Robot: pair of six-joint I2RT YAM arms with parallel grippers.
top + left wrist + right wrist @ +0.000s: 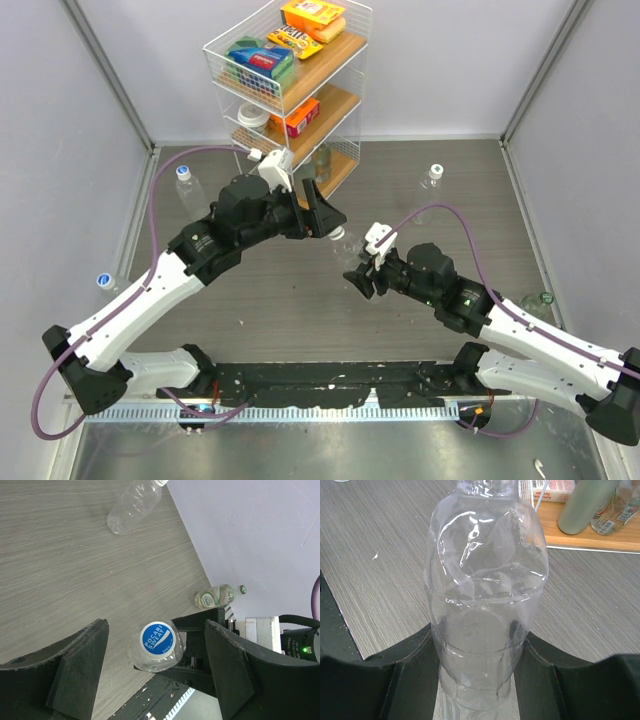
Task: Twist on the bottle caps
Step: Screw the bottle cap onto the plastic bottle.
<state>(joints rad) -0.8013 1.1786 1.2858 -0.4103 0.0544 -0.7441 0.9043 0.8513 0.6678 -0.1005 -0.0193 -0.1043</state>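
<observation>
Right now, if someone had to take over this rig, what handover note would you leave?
The left hand is open, with its fingers either side of the blue-topped cap and not touching it.
The right hand is shut on the clear bottle.
Done: the cap sits on that bottle's neck. Whether it is tight cannot be told.
Four other bottles are spread around the table: far left, left edge, far right and right edge. Each seems capped.
Left, probably: close on the cap, twist it tight, then check the others.
</observation>
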